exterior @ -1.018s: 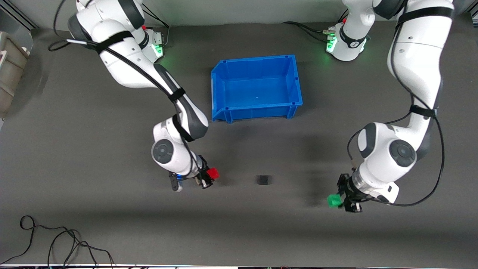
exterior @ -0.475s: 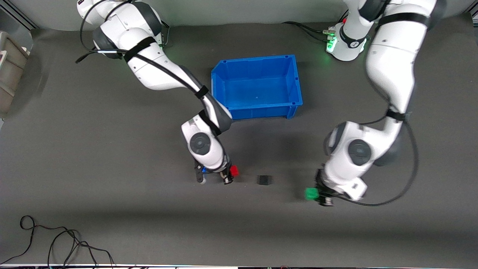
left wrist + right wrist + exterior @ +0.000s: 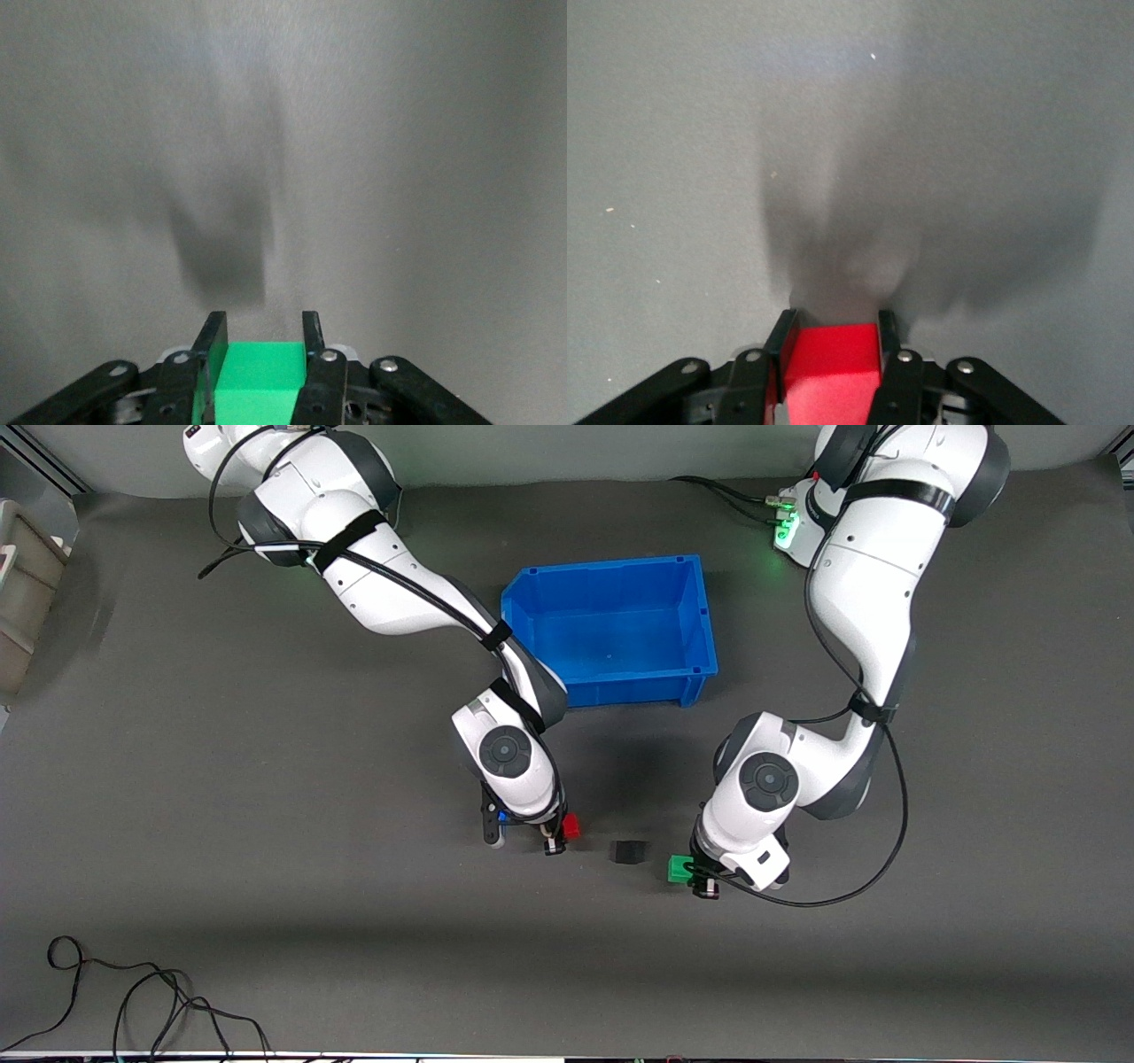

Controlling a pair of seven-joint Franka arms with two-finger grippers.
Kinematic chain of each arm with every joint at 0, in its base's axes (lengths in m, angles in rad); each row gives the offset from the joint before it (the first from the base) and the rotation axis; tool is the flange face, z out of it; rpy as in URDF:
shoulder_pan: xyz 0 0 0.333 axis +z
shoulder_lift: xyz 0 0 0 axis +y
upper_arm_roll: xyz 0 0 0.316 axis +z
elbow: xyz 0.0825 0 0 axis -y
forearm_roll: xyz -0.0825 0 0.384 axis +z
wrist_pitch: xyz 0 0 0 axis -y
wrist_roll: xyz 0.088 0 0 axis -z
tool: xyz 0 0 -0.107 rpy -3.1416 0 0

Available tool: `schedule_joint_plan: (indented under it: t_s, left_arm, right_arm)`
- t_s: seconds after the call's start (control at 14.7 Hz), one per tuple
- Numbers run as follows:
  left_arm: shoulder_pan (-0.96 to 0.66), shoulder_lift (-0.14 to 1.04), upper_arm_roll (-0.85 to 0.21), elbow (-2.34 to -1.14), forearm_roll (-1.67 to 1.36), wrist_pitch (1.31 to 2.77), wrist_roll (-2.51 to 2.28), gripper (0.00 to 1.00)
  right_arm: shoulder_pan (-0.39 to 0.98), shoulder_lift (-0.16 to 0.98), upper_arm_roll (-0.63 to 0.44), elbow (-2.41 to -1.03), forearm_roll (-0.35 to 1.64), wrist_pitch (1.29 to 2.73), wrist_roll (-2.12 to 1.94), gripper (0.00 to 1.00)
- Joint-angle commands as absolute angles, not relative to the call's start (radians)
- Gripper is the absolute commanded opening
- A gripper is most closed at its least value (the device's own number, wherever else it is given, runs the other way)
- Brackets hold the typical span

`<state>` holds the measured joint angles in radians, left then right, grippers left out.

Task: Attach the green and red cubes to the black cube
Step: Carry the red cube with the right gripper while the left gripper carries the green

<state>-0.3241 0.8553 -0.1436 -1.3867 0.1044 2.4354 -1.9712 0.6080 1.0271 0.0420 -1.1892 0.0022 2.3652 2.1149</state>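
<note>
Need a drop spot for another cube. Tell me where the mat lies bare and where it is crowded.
Bare: the wide strip of mat between the black cube and the cable coil. Crowded: beside the black cube, where the right tool holds the red cube and the left tool holds the green cube.

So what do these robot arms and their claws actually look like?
Both arms are glossy white with rounded dark grey joints. Black cables run along each, held by black straps. The left claw and right claw have slim black fingers fixed with silver screws. Green lights glow at the bases.
</note>
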Motion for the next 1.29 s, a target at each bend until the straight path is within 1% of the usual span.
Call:
schedule_joint_plan:
  t_s: [0.0, 0.2, 0.81, 1.02, 1.22]
  left_arm:
    - [-0.373, 0.923, -0.127, -1.322, 0.068, 2.445, -1.996, 0.0]
    - [-0.385, 0.966, -0.127, -1.282, 0.067, 2.456, -2.019, 0.0]
    - [-0.402, 0.962, -0.138, -1.281, 0.067, 2.425, -2.022, 0.0]
    - [-0.402, 0.957, -0.144, -1.267, 0.067, 2.355, -2.02, 0.0]
    - [-0.405, 0.956, -0.169, -1.258, 0.067, 2.339, -2.04, 0.0]
  right_arm:
    - [0.635, 1.075, 0.034, -1.15, -0.017, 2.344, 2.172, 0.0]
    - [0.635, 1.078, 0.034, -1.15, -0.029, 2.344, 2.171, 0.0]
    - [0.618, 1.086, 0.034, -1.147, -0.028, 2.344, 2.161, 0.0]
    - [0.615, 1.086, 0.034, -1.146, -0.026, 2.344, 2.161, 0.0]
    - [0.608, 1.085, 0.035, -1.129, -0.02, 2.345, 2.16, 0.0]
